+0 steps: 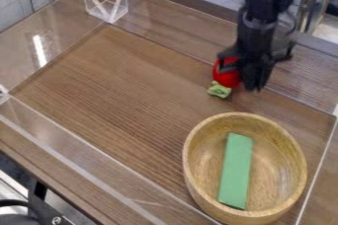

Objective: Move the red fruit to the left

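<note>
One red fruit [227,70], one wooden bowl [200,175], one green block [236,171] and one gripper [251,71].

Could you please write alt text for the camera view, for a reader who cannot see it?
A black gripper, pointing down, is shut on a red fruit just above a wooden table. Nearer the camera, a wooden bowl holds a flat green block.
</note>
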